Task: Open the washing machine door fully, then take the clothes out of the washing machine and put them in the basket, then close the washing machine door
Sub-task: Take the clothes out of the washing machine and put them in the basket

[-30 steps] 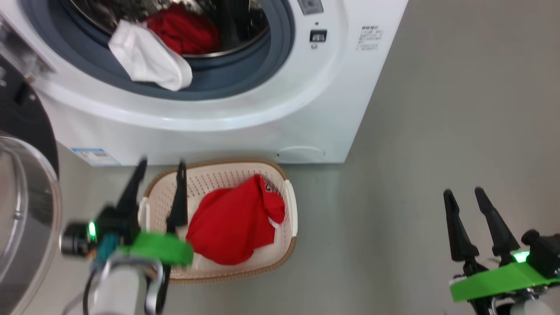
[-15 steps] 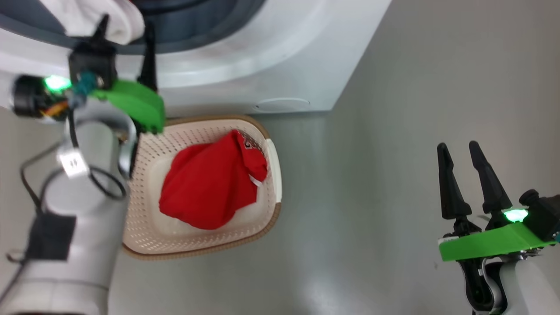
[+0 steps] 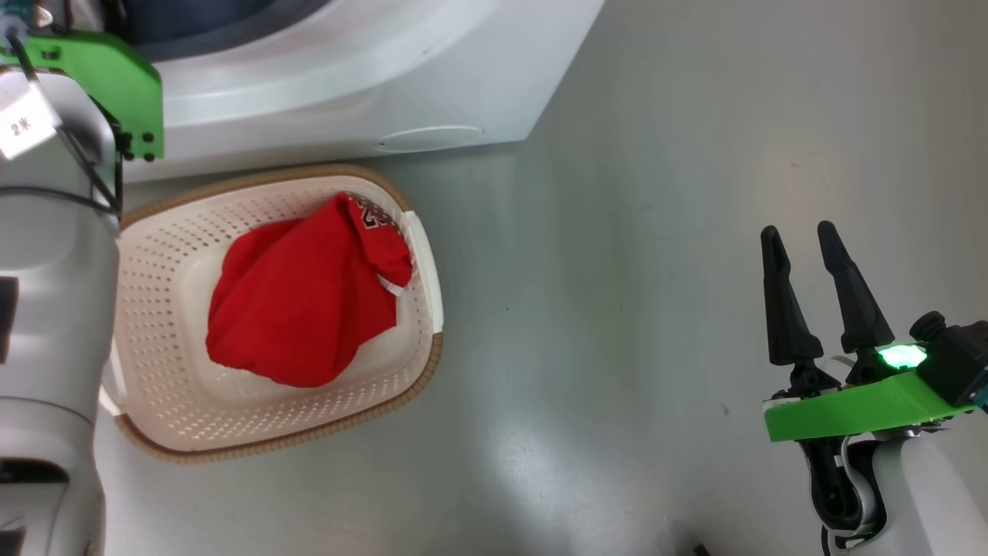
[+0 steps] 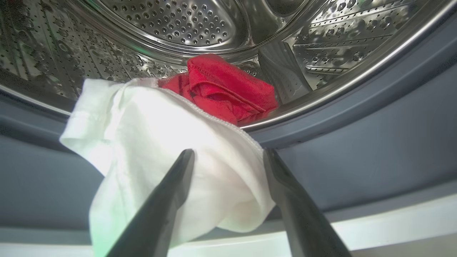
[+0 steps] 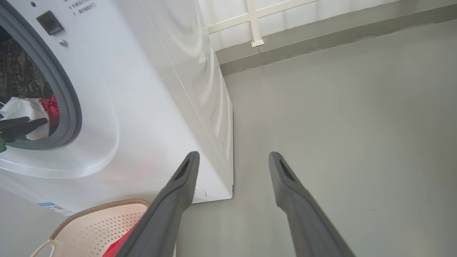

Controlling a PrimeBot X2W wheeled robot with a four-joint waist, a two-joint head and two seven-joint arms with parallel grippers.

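Clothes: split across two spots. One red garment lies bunched in the basket, left of centre in the head view. The basket sits on the floor just below the washing machine front, I'd say to give a short drop path from the opening. White cloth hangs out of the drum over the grey seal, centre of the left wrist view, with a second red piece behind it on the drum lip. Left gripper is spread wide, one finger each side of the cloth's hanging lobe, nothing clamped. It looks lined up to pinch the easiest overhang. Can't tell if the tips touch fabric, view too close. Right gripper, lower right of the head view, is also spread and empty over bare floor, well apart from the basket, likely parked out of the way. Writing: tag on the left forearm, upper left, reads "2" plus a mark I can't resolve. Print near the basketed garment's collar, small text and blue label on the machine front: all unreadable.
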